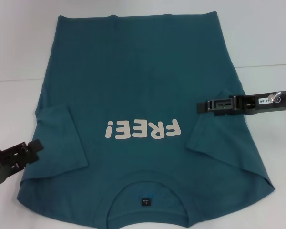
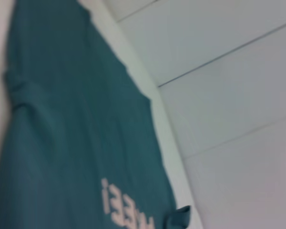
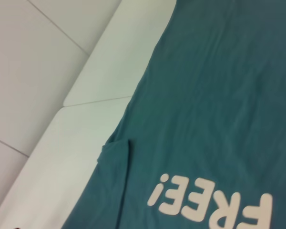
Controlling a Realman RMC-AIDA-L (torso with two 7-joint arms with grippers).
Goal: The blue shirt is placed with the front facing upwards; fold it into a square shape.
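Note:
The blue shirt (image 1: pixel 133 81) lies flat and front up on the white table (image 1: pixel 19 47), its collar and dark neck label (image 1: pixel 146 202) nearest me. The white "FREE!" print (image 1: pixel 143 129) crosses the chest. Both short sleeves are folded inward onto the body, one at the left (image 1: pixel 62 138) and one at the right (image 1: pixel 219 138). My left gripper (image 1: pixel 37 144) hovers at the shirt's left edge beside the left sleeve. My right gripper (image 1: pixel 200 106) reaches in from the right, over the top of the right sleeve. Both wrist views show the shirt (image 2: pixel 62 119) (image 3: pixel 219 95) and its print.
The white table's bare surface runs along both sides of the shirt and beyond the hem at the far end. A seam in the table top (image 1: pixel 267 66) shows at the right. Pale tiled floor (image 2: pixel 238 95) lies past the table edge.

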